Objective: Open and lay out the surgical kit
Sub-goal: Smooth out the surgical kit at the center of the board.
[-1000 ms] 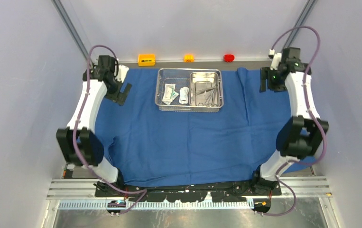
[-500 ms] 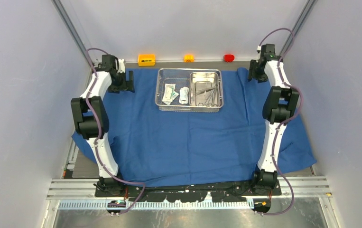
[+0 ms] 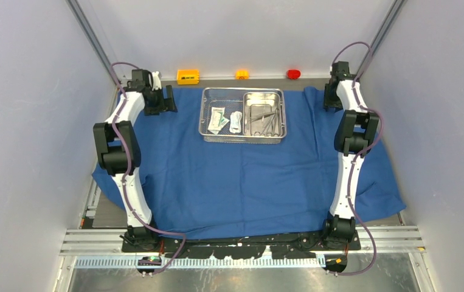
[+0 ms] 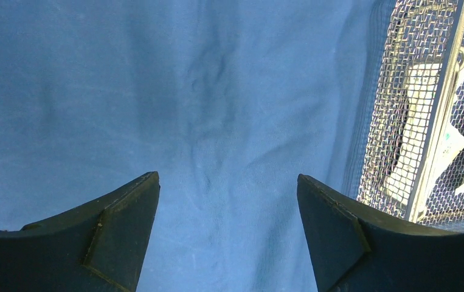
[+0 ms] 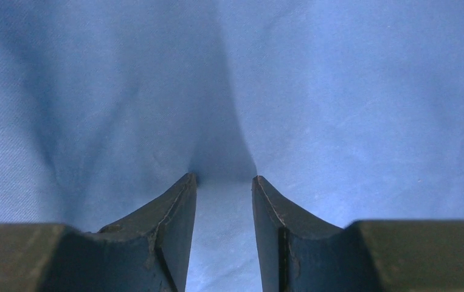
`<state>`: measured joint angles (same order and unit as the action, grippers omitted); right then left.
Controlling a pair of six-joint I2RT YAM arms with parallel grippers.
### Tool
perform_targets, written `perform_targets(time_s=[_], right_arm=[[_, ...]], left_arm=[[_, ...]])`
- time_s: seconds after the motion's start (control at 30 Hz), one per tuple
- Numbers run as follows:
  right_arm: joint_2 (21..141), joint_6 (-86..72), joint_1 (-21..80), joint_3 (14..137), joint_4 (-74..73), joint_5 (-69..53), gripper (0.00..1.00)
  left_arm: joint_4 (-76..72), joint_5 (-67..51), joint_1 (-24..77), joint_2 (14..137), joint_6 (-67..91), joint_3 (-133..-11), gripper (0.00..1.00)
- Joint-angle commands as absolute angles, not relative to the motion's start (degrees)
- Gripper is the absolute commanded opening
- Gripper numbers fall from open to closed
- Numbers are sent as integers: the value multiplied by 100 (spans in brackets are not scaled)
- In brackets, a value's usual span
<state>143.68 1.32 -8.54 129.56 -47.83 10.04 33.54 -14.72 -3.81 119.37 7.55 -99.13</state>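
Left gripper (image 4: 226,182) spread over blue cloth (image 4: 156,91), mesh tray (image 4: 372,128) beside; right gripper (image 5: 224,179) half-spread astride fold, hold unclear

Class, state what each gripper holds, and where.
Left gripper: nothing, open over the blue cloth. Right gripper: tips straddle a cloth ridge near its far right corner; a grip cannot be told.

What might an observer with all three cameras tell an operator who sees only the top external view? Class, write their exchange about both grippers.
Operator: Far left of the cloth: is anything gripped there?
Observer: No. The left wrist view shows the left gripper wide open over bare blue cloth.
Operator: And on the right?
Observer: The right gripper has only a narrow gap between its fingers, and a crease in the cloth runs up to their tips.
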Motion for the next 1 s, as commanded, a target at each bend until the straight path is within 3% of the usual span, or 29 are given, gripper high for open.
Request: perform_targets(time_s=[0.0,0.57,0.97], right_arm=[[14538,397,-1005,13025,-4983,1474,42],[14637,711,-1568,12748,-4975,1941,26],[13996,698,-1661,12680,-4889,1718,25]], left_arm=[[3067,-1556,-378,11766,755,-9868,85],[3182,-1359,-378,12257,607,-10158,81],[3501,-566,-378,12537,332,-10510,78]])
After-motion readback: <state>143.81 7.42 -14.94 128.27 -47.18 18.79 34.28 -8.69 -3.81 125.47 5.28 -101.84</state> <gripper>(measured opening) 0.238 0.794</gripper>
